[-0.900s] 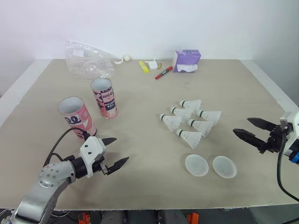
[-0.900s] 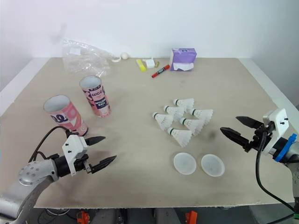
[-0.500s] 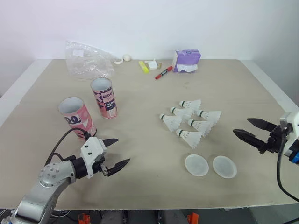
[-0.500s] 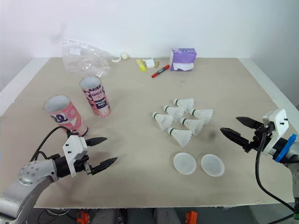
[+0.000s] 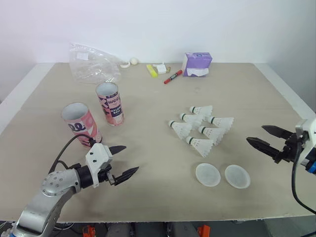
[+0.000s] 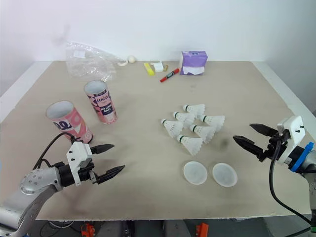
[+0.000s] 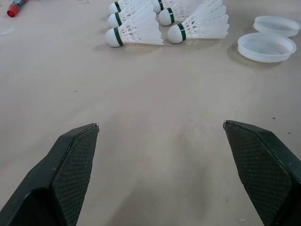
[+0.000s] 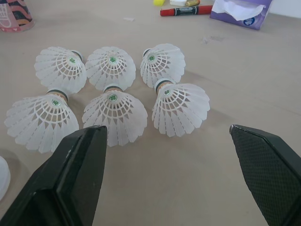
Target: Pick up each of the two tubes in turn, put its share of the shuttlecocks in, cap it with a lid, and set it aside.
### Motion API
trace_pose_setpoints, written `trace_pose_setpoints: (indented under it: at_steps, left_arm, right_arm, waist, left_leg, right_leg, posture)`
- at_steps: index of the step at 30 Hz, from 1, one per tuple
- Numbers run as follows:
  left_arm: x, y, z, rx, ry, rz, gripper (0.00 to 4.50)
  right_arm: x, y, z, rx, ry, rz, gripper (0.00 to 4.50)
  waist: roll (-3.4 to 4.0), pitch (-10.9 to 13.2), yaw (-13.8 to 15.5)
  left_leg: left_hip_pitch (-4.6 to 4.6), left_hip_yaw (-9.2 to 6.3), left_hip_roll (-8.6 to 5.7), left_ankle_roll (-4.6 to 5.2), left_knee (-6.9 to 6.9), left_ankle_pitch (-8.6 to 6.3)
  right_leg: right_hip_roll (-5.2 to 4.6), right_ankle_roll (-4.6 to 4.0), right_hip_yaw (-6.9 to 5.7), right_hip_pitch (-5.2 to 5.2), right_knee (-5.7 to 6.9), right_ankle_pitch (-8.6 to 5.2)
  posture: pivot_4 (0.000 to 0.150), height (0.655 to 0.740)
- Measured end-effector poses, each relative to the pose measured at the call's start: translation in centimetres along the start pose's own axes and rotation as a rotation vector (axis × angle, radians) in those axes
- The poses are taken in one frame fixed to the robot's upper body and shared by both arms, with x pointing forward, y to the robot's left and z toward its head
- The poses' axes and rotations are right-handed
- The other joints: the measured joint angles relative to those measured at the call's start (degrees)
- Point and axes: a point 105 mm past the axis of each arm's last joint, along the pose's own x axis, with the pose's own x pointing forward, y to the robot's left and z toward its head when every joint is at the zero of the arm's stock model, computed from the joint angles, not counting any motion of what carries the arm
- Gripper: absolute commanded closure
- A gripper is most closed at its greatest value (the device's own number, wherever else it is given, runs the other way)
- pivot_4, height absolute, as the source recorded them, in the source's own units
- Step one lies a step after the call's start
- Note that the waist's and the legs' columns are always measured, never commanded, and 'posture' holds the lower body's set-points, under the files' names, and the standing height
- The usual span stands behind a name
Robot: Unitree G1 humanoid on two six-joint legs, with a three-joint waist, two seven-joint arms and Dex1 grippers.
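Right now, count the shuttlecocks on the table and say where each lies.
6, in one cluster behind the lids. Three shuttlecocks form the row on the robot's left; three more the row on its right. None seems hidden.

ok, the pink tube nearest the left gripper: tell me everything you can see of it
The near pink tube stands upright on the table, mouth open, no lid, pale inside. Its wall looks like printed card, pink with black and white lettering. It stands apart from the second tube behind it. The open left gripper is nearer the camera, not touching it. The arm's black cable loops in front of its base.
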Motion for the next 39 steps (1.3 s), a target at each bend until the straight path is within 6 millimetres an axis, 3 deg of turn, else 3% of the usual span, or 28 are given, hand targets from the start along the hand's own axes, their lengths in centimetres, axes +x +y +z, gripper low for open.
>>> trace_pose_setpoints:
  at_steps: [4, 7, 10, 13, 15, 19, 23, 25, 30, 39]
  left_arm:
    - [0.1, 0.4, 0.0, -0.022, -0.021, 0.053, 0.08]
    - [-0.1, 0.6, -0.2, -0.047, -0.024, 0.108, 0.08]
    - [-0.7, 1.1, -0.3, -0.08, -0.047, 0.207, 0.08]
    - [-1.7, 1.1, -0.4, -0.111, -0.057, 0.323, 0.08]
    - [-2.1, 1.0, -0.5, -0.134, -0.054, 0.379, 0.08]
    - [-3.5, 1.4, -1.0, -0.191, -0.047, 0.554, 0.08]
    - [-4.8, 2.1, -1.4, -0.208, -0.04, 0.72, 0.08]
    - [-6.2, 3.1, -1.9, -0.211, -0.03, 0.852, 0.08]
    - [-7.6, 5.3, -2.1, -0.201, -0.059, 0.973, 0.08]
    - [-6.8, 7.5, -2.8, -0.179, -0.082, 0.928, 0.08]
  right_arm:
    - [0.1, 0.0, 0.2, -0.009, -0.008, 0.006, 0.0]
    - [0.7, 0.2, 1.3, -0.038, -0.036, 0.023, 0.0]
    - [2.4, 1.7, 3.3, -0.093, -0.075, 0.109, 0.0]
    - [5.1, 5.1, 6.3, -0.137, -0.162, 0.267, 0.0]
    - [6.4, 7.6, 7.3, -0.141, -0.198, 0.37, 0.0]
    - [8.8, 14.9, 7.5, -0.115, -0.238, 0.639, 0.0]
    - [9.9, 19.1, 6.9, -0.075, -0.254, 0.79, 0.0]
    - [10.4, 19.5, 7.0, -0.093, -0.265, 0.797, 0.0]
    - [11.3, 19.9, 6.3, -0.101, -0.259, 0.804, 0.0]
    - [12.4, 19.3, 5.4, -0.132, -0.242, 0.783, 0.0]
  waist:
    - [0.0, 0.0, 0.0]
    - [0.0, 0.0, -0.2]
    - [0.0, 0.0, -0.5]
    - [-0.05, 0.0, -0.7]
    - [-0.09, 0.1, -0.7]
    - [-0.14, 0.1, -0.6]
    - [-0.22, 0.1, -0.4]
    - [-0.31, 0.1, -0.3]
    - [-0.44, 0.0, -0.3]
    - [-0.47, 0.0, -0.3]
  left_leg:
    - [0.0, 0.01, 0.0, 0.0, 0.0, 0.0]
    - [0.04, 0.04, 0.03, 0.0, 0.0, 0.0]
    - [0.07, 0.05, 0.06, 0.0, -0.01, 0.0]
    - [0.09, 0.04, 0.1, 0.0, -0.02, 0.0]
    - [0.08, 0.0, 0.11, 0.0, -0.04, 0.0]
    - [0.05, -0.01, 0.1, -0.03, -0.07, -0.02]
    - [-0.01, -0.01, 0.01, -0.04, -0.04, -0.02]
    - [0.01, 0.07, -0.01, -0.04, -0.01, -0.02]
    - [0.02, -0.02, 0.08, -0.04, -0.02, -0.02]
    - [0.01, 0.04, 0.07, -0.04, -0.04, -0.03]
  right_leg:
    - [0.0, 0.0, 0.01, 0.0, 0.0, 0.0]
    - [0.02, 0.02, 0.05, 0.01, 0.0, 0.02]
    - [0.03, 0.02, 0.07, 0.01, 0.02, 0.04]
    - [0.06, 0.01, 0.06, 0.01, 0.02, 0.04]
    - [0.06, 0.01, 0.04, 0.01, 0.02, 0.03]
    - [0.03, -0.01, 0.0, -0.01, 0.01, 0.0]
    - [-0.11, 0.02, -0.03, -0.02, -0.01, -0.01]
    - [-0.19, 0.02, -0.04, -0.02, -0.02, 0.0]
    - [-0.08, -0.08, -0.19, -0.03, -0.02, 0.04]
    - [-0.13, -0.11, -0.19, -0.04, -0.02, 0.04]
  posture:
    - [0.15, 0.74]
    - [0.15, 0.74]
    - [0.15, 0.74]
    - [0.15, 0.74]
    - [0.15, 0.74]
    - [0.15, 0.74]
    - [0.15, 0.74]
    - [0.15, 0.74]
    - [0.15, 0.74]
    - [0.15, 0.74]
